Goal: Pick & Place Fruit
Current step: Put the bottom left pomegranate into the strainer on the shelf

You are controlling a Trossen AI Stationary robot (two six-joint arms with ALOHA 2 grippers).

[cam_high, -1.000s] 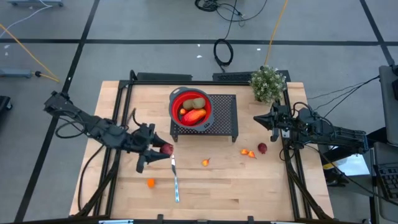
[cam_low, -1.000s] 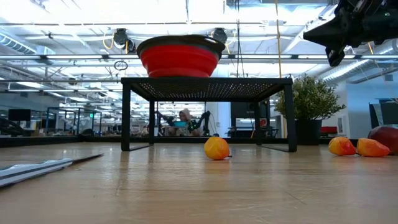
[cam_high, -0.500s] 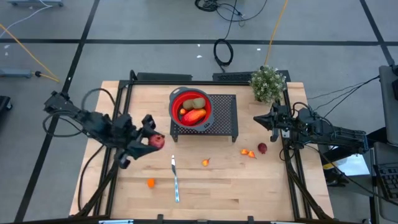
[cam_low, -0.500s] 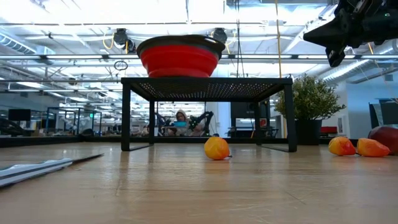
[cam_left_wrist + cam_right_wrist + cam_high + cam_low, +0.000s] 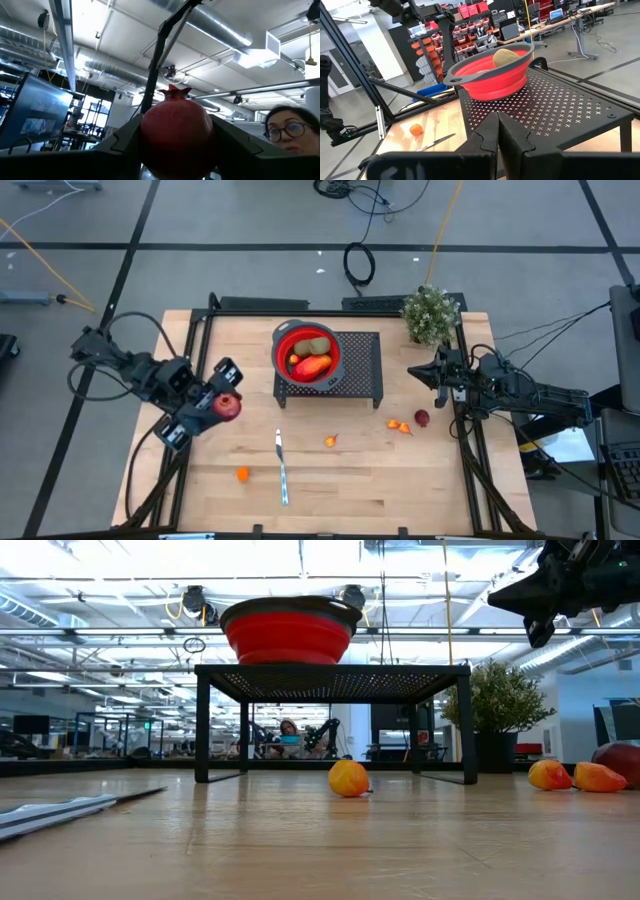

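Note:
A dark red pomegranate-like fruit (image 5: 228, 407) hangs above the table's left part, with my left gripper (image 5: 220, 400) shut on it and tipped upward. The left wrist view shows the fruit (image 5: 175, 132) filling the gap between both fingers. A red bowl (image 5: 307, 352) holding a kiwi-like piece and a red-orange oval stands on a black perforated rack (image 5: 362, 370). On the table lie small orange pieces (image 5: 242, 474) (image 5: 330, 441) (image 5: 399, 425) and a dark red one (image 5: 422, 418). My right gripper (image 5: 412, 372) hovers shut to the right of the rack. My left gripper pinches the fruit's two opposite sides (image 5: 147, 137) between its two fingers (image 5: 122, 142). The fingers slant upward from the table's left side. The fruit is lifted clear of the table, its crown (image 5: 175, 91) pointing away from the gripper.
A silver knife (image 5: 281, 470) lies near the front centre of the table. A potted plant (image 5: 430, 313) stands at the back right corner. A person's head (image 5: 292, 127) shows beyond the table in the left wrist view.
My left gripper has risen with the dark red fruit, tipped its fingers from roughly level to slanting upward, and drawn back toward the table's left edge. The fruit is now well clear of the wood.

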